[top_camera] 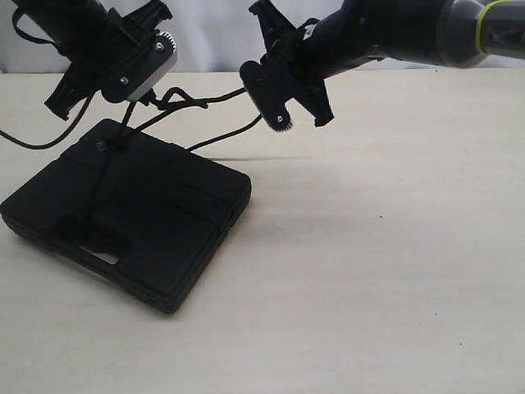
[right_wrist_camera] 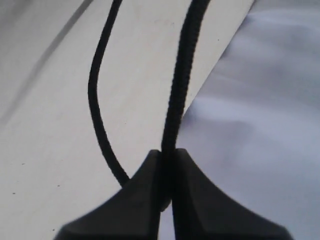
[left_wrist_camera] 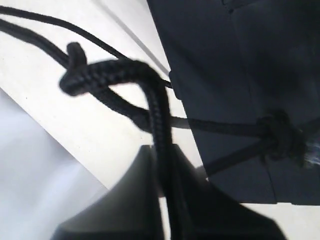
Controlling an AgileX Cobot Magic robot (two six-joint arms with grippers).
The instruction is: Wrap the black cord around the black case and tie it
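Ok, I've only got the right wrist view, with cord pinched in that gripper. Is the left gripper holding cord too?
Observer: Yes, the left gripper is shut on the black cord.
Operator: Any knot between the two?
Observer: A loose knot hangs in the air between it and the right gripper, nearer the left one.
Operator: And on the case?
Observer: One strand crosses the top of the black case to a second knot.
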